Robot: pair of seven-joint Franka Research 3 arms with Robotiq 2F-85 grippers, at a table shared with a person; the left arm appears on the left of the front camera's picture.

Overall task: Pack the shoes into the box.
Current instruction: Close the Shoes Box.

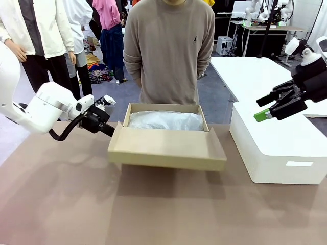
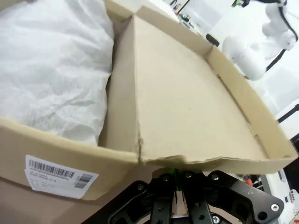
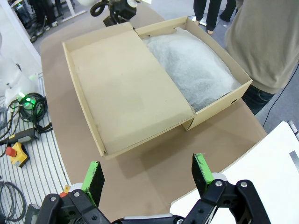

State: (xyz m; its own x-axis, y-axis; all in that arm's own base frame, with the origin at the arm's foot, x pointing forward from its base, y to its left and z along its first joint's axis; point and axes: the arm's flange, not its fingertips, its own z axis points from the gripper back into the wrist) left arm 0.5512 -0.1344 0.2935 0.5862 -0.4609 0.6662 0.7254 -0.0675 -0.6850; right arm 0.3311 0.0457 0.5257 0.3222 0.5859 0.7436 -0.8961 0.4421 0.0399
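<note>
Brown table (image 1: 61, 204), tan box (image 1: 166, 148), white barcode label (image 2: 60, 177), print unreadable.

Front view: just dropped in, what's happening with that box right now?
The left gripper is shut on the edge of the box's lid, holding it part-open over the table. The box shows white tissue paper; no shoes are visible under it. The right gripper hangs open above the white box, holding nothing. A person stands at the far side.
</note>
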